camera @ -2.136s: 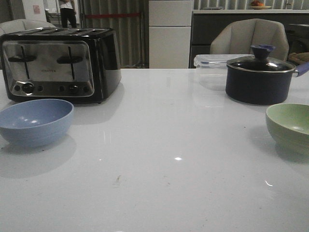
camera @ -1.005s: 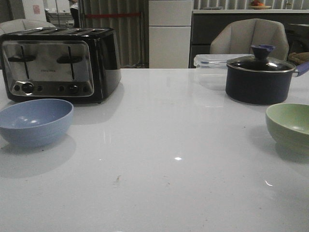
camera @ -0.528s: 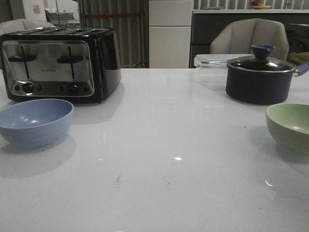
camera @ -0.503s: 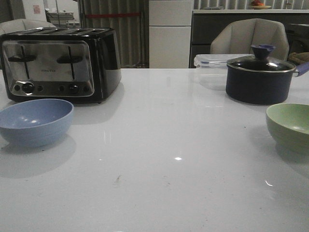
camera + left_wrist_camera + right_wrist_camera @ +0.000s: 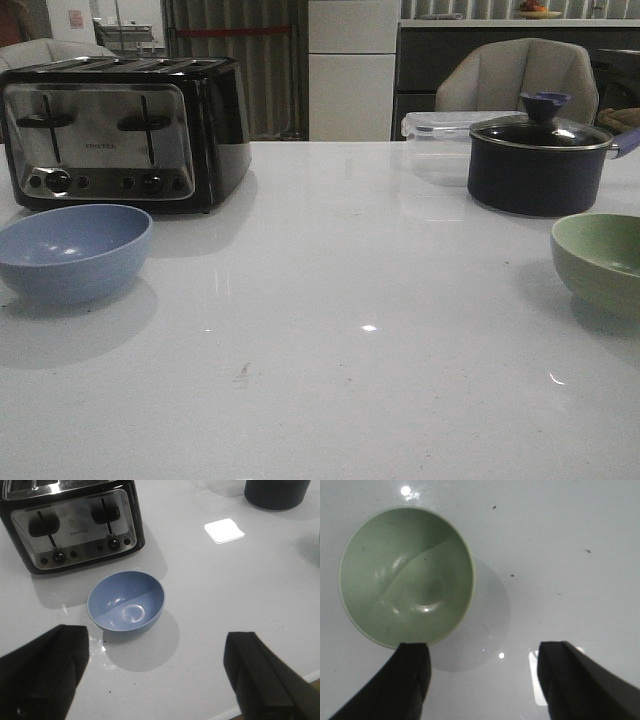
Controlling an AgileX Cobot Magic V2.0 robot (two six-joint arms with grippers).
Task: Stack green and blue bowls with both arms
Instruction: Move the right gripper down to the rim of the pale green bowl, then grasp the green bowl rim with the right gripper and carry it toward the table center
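The dusty blue bowl [image 5: 72, 250] sits upright on the white table at the front left, in front of the toaster; it also shows in the left wrist view [image 5: 126, 602]. The pale green bowl [image 5: 603, 260] sits upright at the right edge, in front of the navy pot; it also shows in the right wrist view [image 5: 406, 575]. My left gripper [image 5: 157, 675] is open and empty above the table, short of the blue bowl. My right gripper [image 5: 482, 680] is open and empty, one finger [image 5: 410, 680] overlapping the green bowl's rim in the picture. Neither gripper shows in the front view.
A black and chrome toaster [image 5: 115, 130] stands at the back left. A dark navy pot with a glass lid [image 5: 540, 160] stands at the back right, a clear plastic container [image 5: 435, 145] behind it. The table's front edge [image 5: 280, 692] shows in the left wrist view.
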